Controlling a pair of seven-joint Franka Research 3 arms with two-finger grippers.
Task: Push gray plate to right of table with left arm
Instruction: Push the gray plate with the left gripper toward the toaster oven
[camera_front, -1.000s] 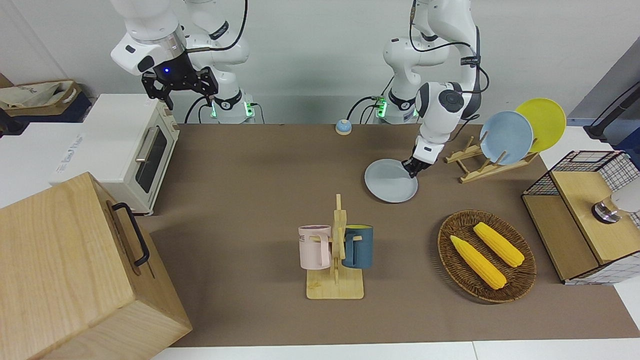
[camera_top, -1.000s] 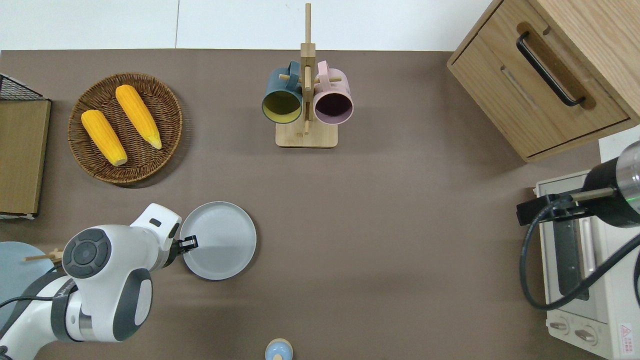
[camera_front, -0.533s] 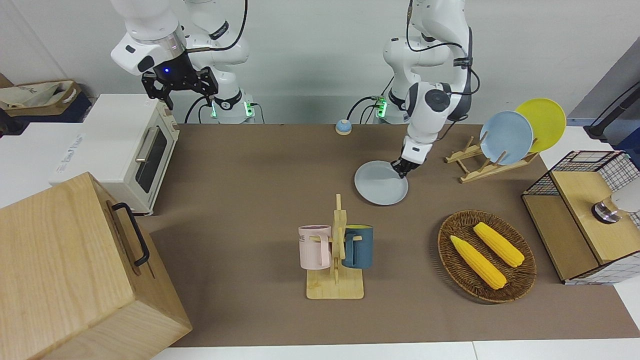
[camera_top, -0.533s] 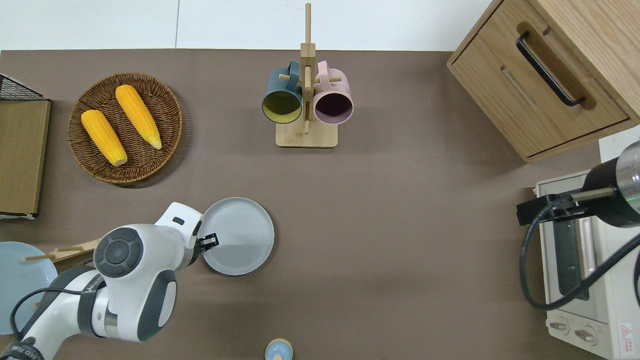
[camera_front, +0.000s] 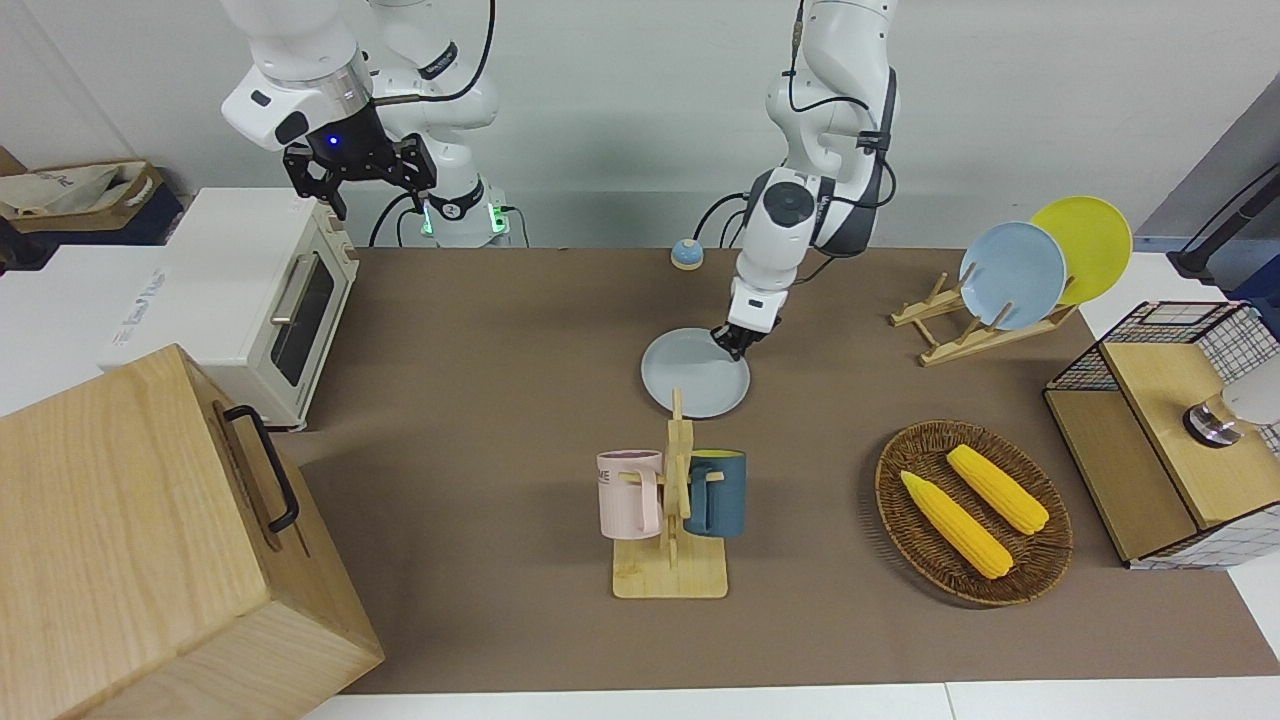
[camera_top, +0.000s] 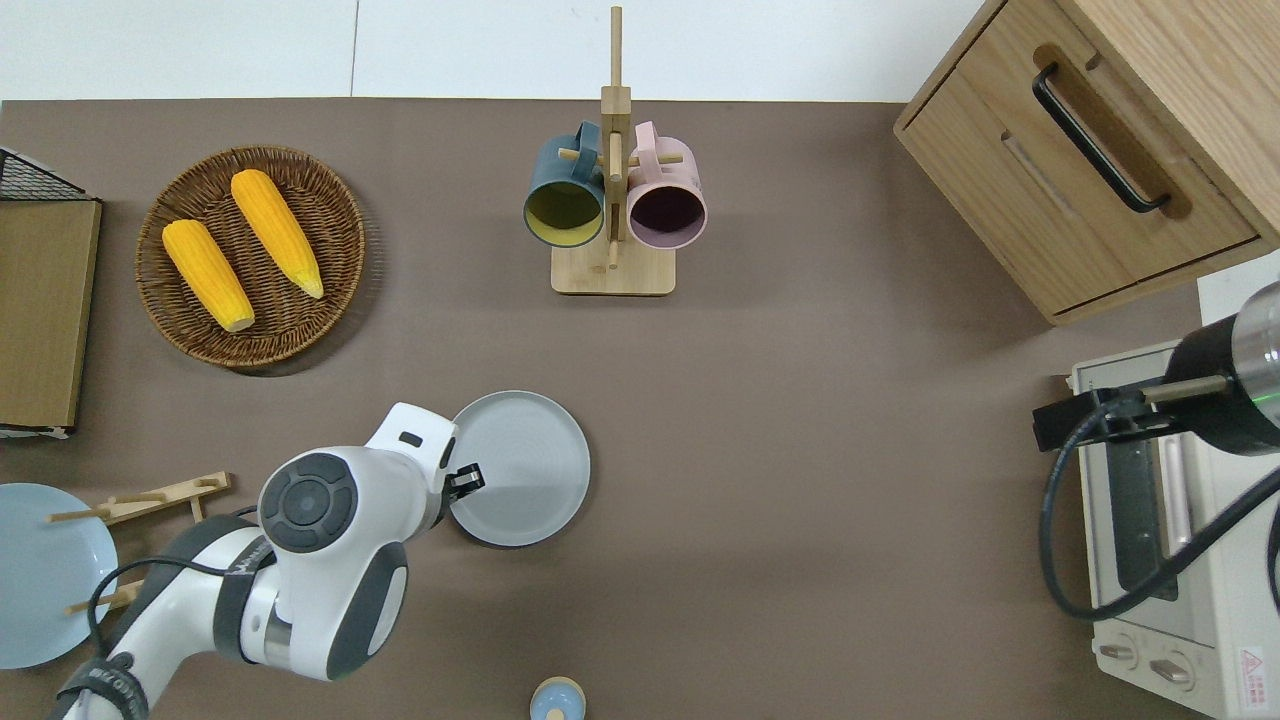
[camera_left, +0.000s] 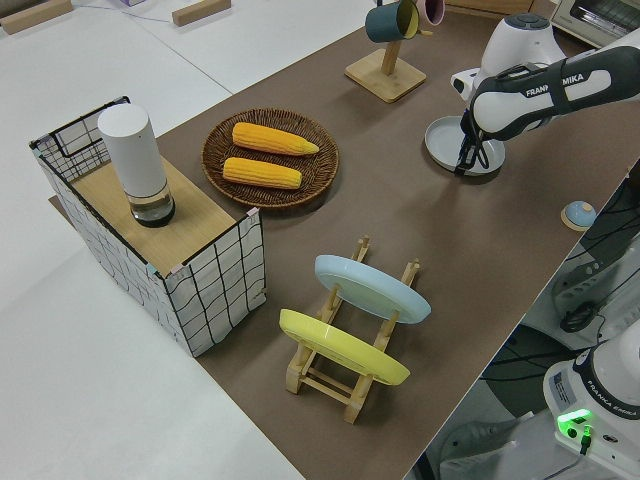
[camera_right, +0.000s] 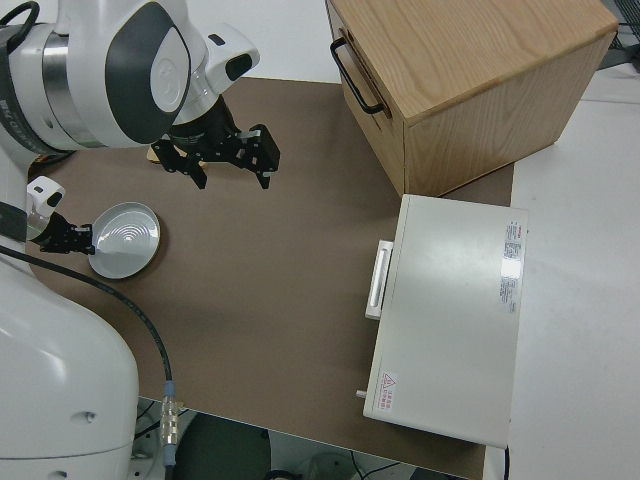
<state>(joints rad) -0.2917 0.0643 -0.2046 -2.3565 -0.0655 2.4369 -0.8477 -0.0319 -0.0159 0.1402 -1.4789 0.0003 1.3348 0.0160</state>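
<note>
The gray plate (camera_top: 519, 468) lies flat on the table (camera_top: 800, 500), near its middle. The left gripper (camera_top: 466, 481) is down at the plate's rim on the edge toward the left arm's end of the table, fingertips at or just inside the rim; whether the fingers are apart or together cannot be told. The mug rack (camera_top: 612, 200), carrying a blue and a pink mug, stands farther from the robots than the gripper. The wicker basket (camera_top: 252, 257) with two corn cobs sits well apart, toward the left arm's end. A plate rack (camera_front: 985, 320) holding a sky-blue and a yellow plate stands at that same end. The right gripper (camera_front: 360, 172) is parked, fingers apart.
</note>
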